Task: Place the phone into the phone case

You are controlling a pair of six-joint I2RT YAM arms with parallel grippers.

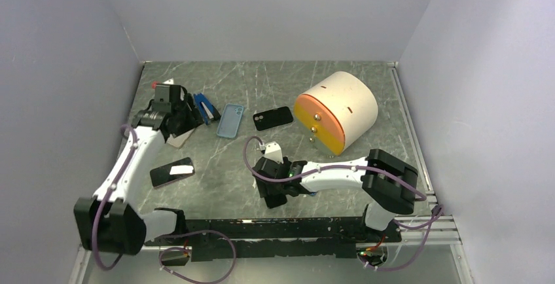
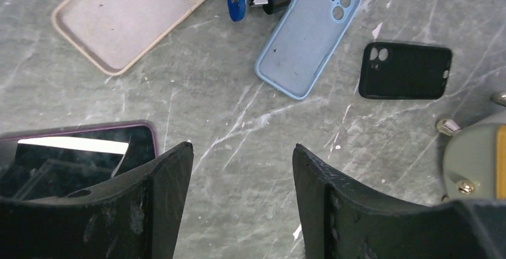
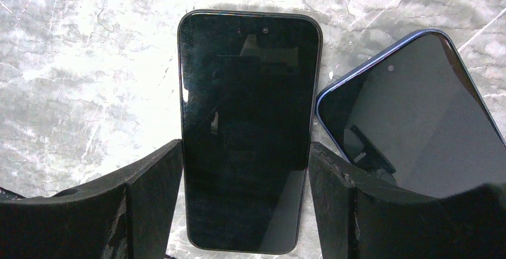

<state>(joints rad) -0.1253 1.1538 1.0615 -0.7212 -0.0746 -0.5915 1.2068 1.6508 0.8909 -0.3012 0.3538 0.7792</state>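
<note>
Overhead, right jaws hide the phone (image 3: 250, 133) they straddle, grip uncertain; left jaws apart.

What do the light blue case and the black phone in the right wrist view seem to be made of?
Light blue case: probably soft silicone or rubbery plastic, matte; no glare, dust specks cling inside. Black phone: front looks like glossy glass; it shows sharp reflections.

Left arm (image 1: 127, 166) stretches forward, jaws apart; right arm (image 1: 334, 173) bends leftward, low.
</note>
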